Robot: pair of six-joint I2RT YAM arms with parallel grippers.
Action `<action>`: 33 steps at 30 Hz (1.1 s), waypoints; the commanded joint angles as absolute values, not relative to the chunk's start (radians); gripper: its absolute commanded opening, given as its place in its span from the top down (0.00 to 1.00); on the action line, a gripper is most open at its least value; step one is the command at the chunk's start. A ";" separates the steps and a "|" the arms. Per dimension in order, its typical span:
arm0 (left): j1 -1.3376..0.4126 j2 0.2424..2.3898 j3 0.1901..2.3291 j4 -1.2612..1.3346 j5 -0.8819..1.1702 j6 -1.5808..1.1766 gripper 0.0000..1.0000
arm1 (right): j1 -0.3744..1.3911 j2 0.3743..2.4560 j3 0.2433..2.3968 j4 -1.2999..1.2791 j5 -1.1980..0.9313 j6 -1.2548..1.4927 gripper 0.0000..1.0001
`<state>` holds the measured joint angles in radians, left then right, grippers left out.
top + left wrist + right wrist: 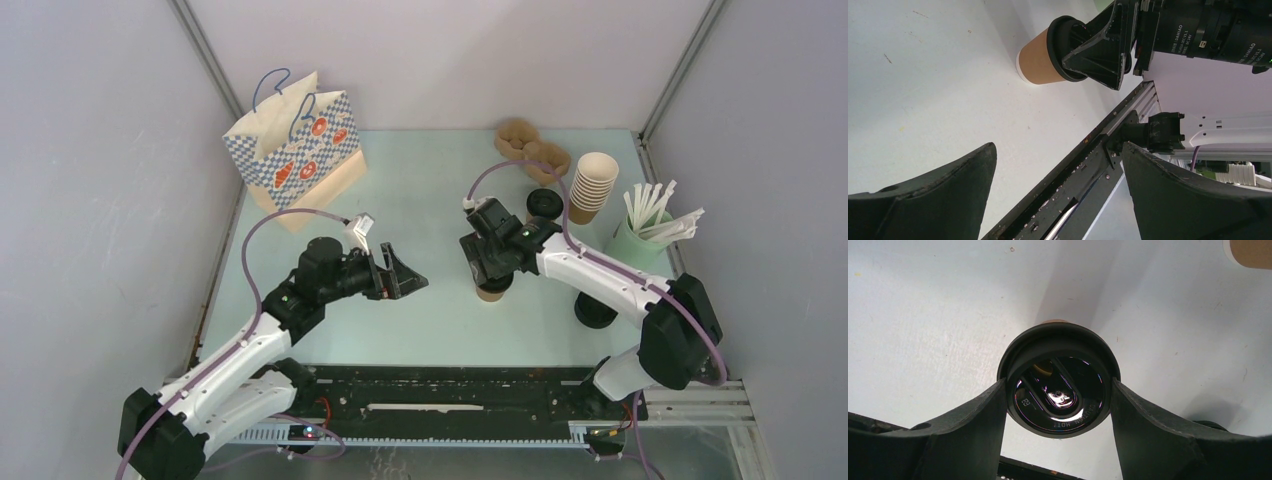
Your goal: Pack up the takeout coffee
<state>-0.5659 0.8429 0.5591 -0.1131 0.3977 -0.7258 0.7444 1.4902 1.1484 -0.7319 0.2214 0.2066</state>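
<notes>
While the right claw (1059, 395) clamps the lidded cup (1040, 62) mid-bench (430, 200), the left claw (1058, 150) hangs open and empty, well apart leftward.

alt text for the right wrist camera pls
Seen from straight above, a takeout coffee cup with a glossy black lid stands on the white table, the right gripper closed with its two black fingers against opposite sides of the lid. A sliver of a brown object shows at the top right corner.
</notes>
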 commanded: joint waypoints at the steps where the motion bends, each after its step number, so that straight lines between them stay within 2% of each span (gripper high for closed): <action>1: -0.560 0.826 0.546 -0.074 0.419 -0.703 0.00 | 0.733 1.511 1.173 -0.713 0.199 0.191 0.27; 8: -0.560 0.881 0.570 -0.055 0.419 -0.709 0.00 | 0.707 1.398 1.206 -0.749 0.122 0.248 0.05; 13: -0.576 1.024 0.620 0.047 0.450 -0.755 0.00 | 0.607 1.283 1.195 -0.763 -0.028 0.285 0.01; 16: -0.616 1.134 0.666 0.126 0.446 -0.799 0.03 | 0.489 1.185 1.108 -0.697 -0.213 0.309 0.02; 18: -0.630 1.206 0.680 0.210 0.436 -0.856 0.08 | 0.377 1.137 1.012 -0.616 -0.369 0.337 0.06; 23: -0.651 1.374 0.724 0.391 0.452 -0.964 0.23 | 0.160 1.112 0.808 -0.387 -0.689 0.424 0.29; 26: -0.659 1.459 0.761 0.408 0.443 -0.973 0.31 | 0.114 1.151 0.750 -0.321 -0.744 0.434 0.40; 29: -0.664 1.520 0.784 0.420 0.434 -0.982 0.35 | 0.084 1.184 0.727 -0.294 -0.764 0.423 0.44; 31: -0.672 1.554 0.795 0.431 0.433 -0.990 0.39 | 0.056 1.202 0.709 -0.273 -0.791 0.420 0.52; 33: -0.683 1.575 0.798 0.438 0.426 -0.992 0.43 | 0.043 1.217 0.701 -0.264 -0.802 0.410 0.54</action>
<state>-0.6601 1.5410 0.7498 0.3649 0.4294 -0.9676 0.0776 1.2049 0.7074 -0.3733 -0.7059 0.4095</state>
